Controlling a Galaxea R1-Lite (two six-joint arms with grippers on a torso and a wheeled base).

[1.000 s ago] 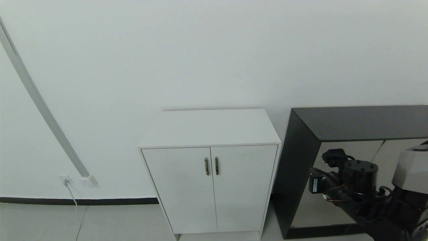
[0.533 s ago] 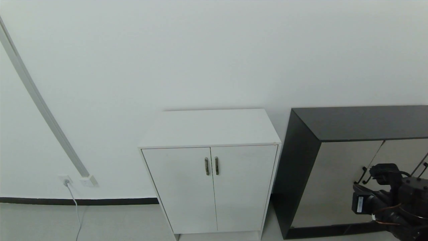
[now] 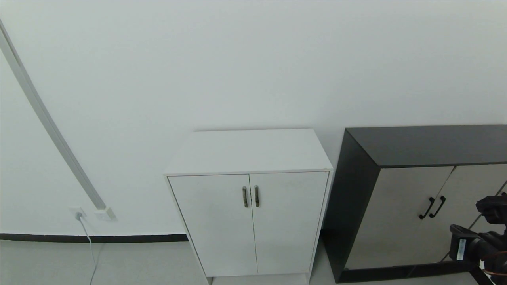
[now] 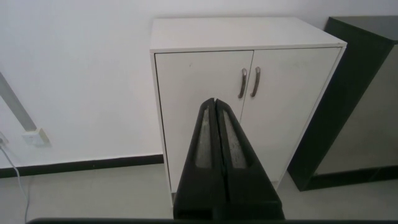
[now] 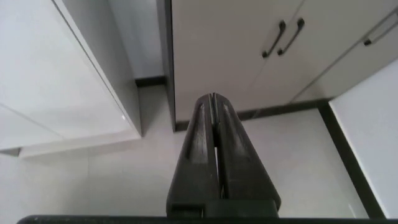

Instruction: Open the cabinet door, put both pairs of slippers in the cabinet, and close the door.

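The white two-door cabinet [image 3: 247,221] stands shut against the wall. Its stiff doors likely swing lightly by the slim, seemingly metal handles [image 3: 250,196]. The left gripper [image 4: 215,102] and right gripper [image 5: 213,98] have their fingers pressed together, empty.

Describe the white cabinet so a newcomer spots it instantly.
Two cabinets stand side by side against the white wall. The white cabinet is the one on the robot's left, both doors shut. Unlike the black cabinet beside it, it is all white with straight metal handles at the centre seam.
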